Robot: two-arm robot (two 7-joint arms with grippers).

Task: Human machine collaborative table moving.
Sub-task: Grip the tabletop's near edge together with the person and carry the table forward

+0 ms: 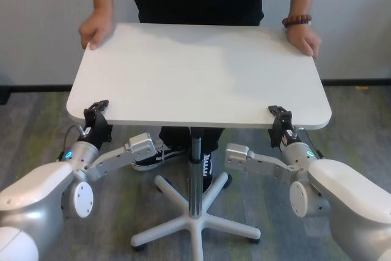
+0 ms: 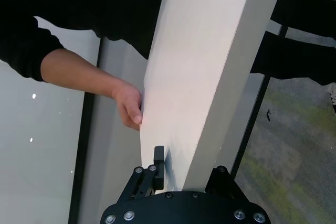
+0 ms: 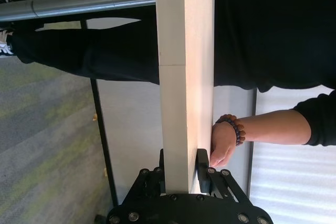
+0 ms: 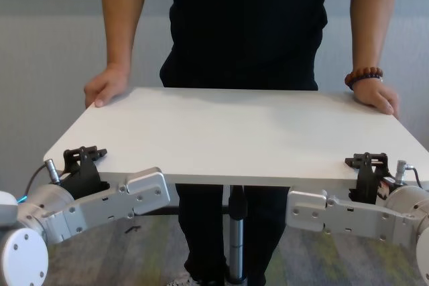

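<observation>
The white table (image 1: 195, 71) stands on a silver pole (image 1: 195, 169) between me and the human (image 4: 248, 25). The human, in black, holds the two far corners, with a brown bead bracelet (image 1: 297, 21) on one wrist. My left gripper (image 1: 96, 111) is shut on the near left edge of the table, as the left wrist view (image 2: 184, 174) shows. My right gripper (image 1: 281, 116) is shut on the near right edge, with the tabletop (image 3: 184, 77) clamped between its fingers (image 3: 202, 169). Both grippers also show in the chest view, the left (image 4: 84, 159) and the right (image 4: 367, 164).
The pole ends in a white star base (image 1: 195, 221) on grey carpet. The human's feet in black sneakers (image 1: 162, 154) stand close to the base. A pale wall with a dark skirting (image 1: 354, 81) runs behind the human.
</observation>
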